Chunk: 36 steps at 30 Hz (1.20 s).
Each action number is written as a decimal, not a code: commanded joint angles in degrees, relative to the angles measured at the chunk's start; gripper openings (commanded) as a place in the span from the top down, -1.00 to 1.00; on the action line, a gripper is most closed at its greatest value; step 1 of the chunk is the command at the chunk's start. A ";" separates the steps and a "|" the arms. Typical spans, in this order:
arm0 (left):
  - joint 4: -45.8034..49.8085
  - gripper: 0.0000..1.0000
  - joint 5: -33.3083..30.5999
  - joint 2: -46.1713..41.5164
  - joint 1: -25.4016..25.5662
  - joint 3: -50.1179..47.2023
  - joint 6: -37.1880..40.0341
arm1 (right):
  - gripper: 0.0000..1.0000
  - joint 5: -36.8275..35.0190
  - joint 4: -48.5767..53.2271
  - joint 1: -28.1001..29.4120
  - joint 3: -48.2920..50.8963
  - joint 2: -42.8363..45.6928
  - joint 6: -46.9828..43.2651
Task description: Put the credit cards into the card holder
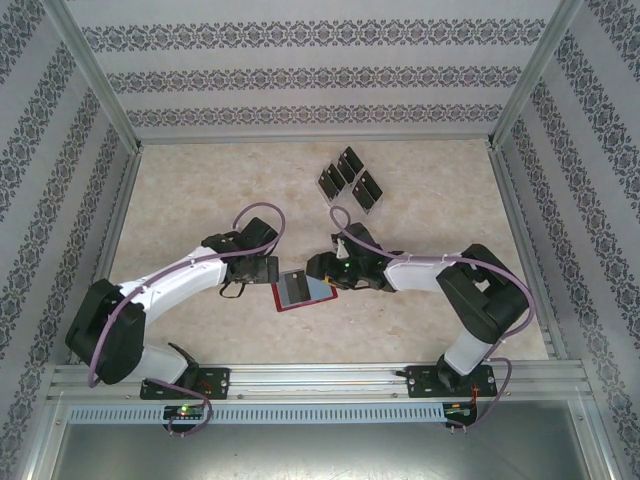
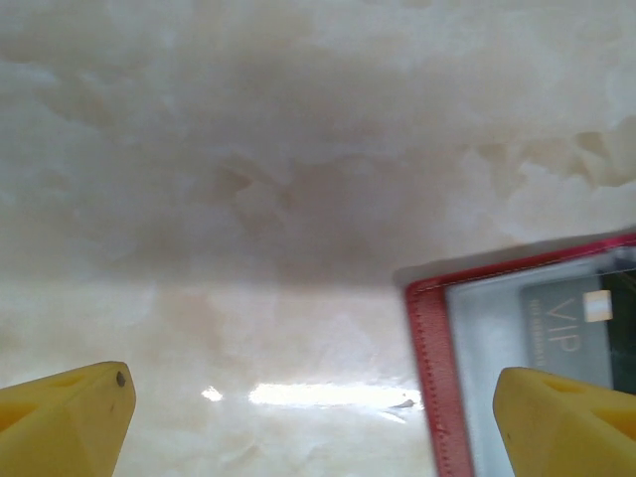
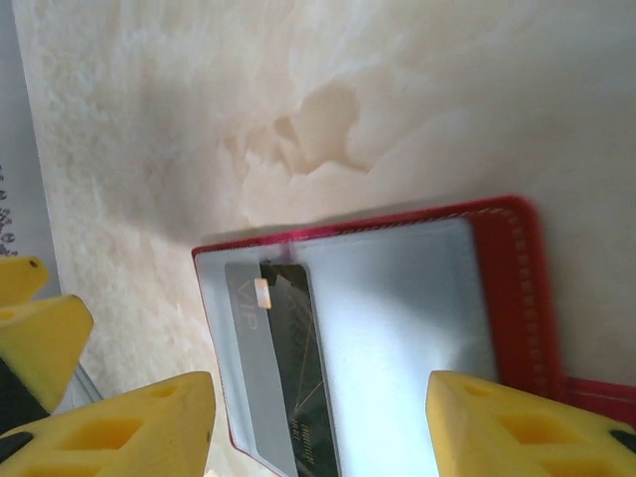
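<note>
My left pincer (image 2: 313, 383) stood wide open and empty just left of the holder (image 1: 303, 290). The holder lay flat and spread open, with one card (image 3: 293, 368) lying in its grey inside. My right pincer (image 3: 320, 388) hovered at the holder's right side, jaws apart and gripping nothing, and the other cards (image 1: 350, 180) sat clustered well beyond the holder.

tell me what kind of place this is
Probably a purpose-built robot test cell, not a home or shop: metal frame posts hold patterned wall panels around a marble-look tabletop, with the left arm and right arm bolted to a rail.
</note>
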<state>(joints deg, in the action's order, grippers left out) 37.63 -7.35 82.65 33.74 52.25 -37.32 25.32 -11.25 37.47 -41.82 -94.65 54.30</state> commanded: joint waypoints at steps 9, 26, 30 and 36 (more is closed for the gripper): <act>-4.99 -0.87 2.60 11.11 7.05 7.48 -2.30 | 0.85 -7.13 12.37 0.25 -0.41 5.10 -7.28; -6.78 -0.87 2.34 18.45 10.78 9.38 -5.47 | 1.00 -5.42 4.08 2.60 2.77 -1.26 -4.18; -6.77 -0.87 2.21 19.28 10.74 8.75 -5.56 | 1.00 -5.32 2.88 2.45 3.57 -2.63 -3.11; -5.42 -0.87 1.47 18.97 10.74 7.70 -5.44 | 1.00 -6.04 2.67 2.25 4.45 -3.10 -1.84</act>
<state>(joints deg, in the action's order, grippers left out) 31.18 -4.75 101.32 43.88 61.23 -41.89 20.88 -9.74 39.90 -39.13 -95.96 51.22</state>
